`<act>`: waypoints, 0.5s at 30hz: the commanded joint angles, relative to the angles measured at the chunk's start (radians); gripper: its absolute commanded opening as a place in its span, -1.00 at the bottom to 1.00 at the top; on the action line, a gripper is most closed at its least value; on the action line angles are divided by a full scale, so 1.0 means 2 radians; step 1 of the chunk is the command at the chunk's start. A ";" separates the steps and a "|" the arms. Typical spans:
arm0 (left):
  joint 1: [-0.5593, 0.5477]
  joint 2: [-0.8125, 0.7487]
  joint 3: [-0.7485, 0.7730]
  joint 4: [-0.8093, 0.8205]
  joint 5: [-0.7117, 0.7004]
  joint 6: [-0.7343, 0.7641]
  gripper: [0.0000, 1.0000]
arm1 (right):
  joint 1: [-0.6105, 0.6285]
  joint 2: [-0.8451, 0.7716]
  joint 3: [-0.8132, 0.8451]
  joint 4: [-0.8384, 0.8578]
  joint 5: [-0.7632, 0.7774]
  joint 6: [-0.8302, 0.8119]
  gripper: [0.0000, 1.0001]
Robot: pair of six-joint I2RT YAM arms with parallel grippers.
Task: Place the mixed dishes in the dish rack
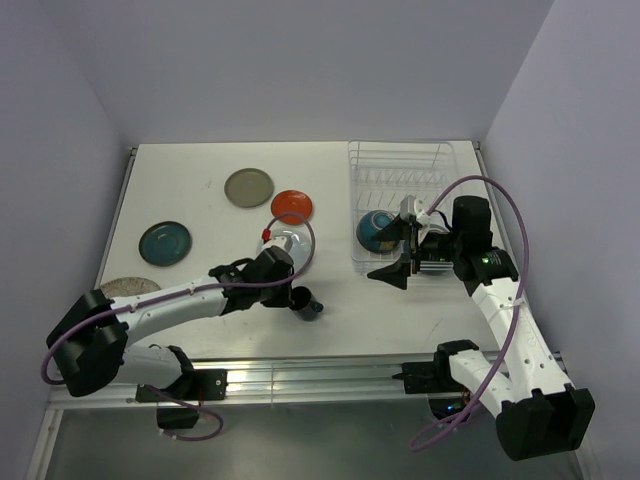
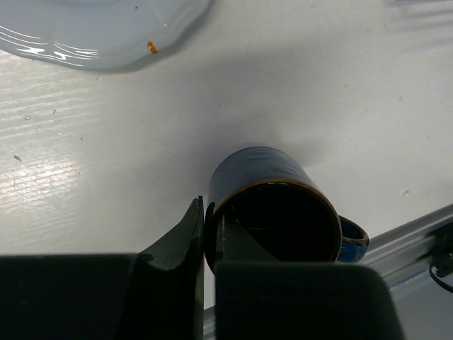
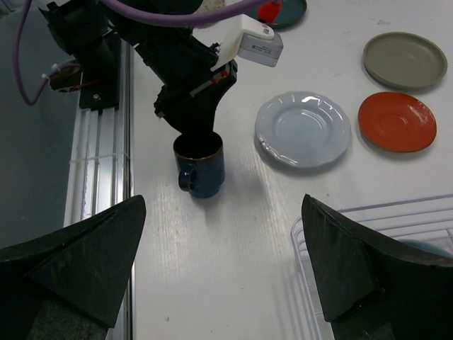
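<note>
The left end effector (image 2: 210, 237) is clamped on the rim of the small dark blue mug (image 2: 272, 212) (one finger inside, one outside). The mug is upright near the desk's (image 2: 106, 177) front edge, beside the pale blue plate (image 3: 303, 129). The right end effector (image 3: 221, 205) hangs spread wide, holding nothing, by the white wire dish rack (image 1: 400, 160), which holds a teal bowl (image 1: 375, 230).

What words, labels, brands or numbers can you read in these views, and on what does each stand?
None can be read.
The pale blue-white plate bears one orange speck, no lettering.
The white wrist box shows no legible print.
The dark blue mug and dish rack show no markings.
</note>
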 commanded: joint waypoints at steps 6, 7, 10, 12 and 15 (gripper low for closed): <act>0.031 -0.124 -0.036 0.117 0.117 -0.011 -1.00 | -0.005 -0.003 -0.010 -0.014 -0.029 -0.058 0.96; 0.043 -0.131 -0.041 0.144 0.160 -0.016 -1.00 | -0.004 -0.006 -0.014 -0.019 -0.035 -0.075 0.96; 0.085 -0.144 -0.045 0.168 0.240 -0.038 -1.00 | 0.004 -0.010 -0.025 -0.087 -0.043 -0.199 0.97; 0.110 -0.138 -0.030 0.184 0.279 -0.052 -1.00 | 0.021 -0.007 -0.016 -0.131 -0.026 -0.293 1.00; 0.126 -0.123 -0.010 0.213 0.340 -0.079 -1.00 | 0.041 0.000 -0.012 -0.094 -0.005 -0.271 0.99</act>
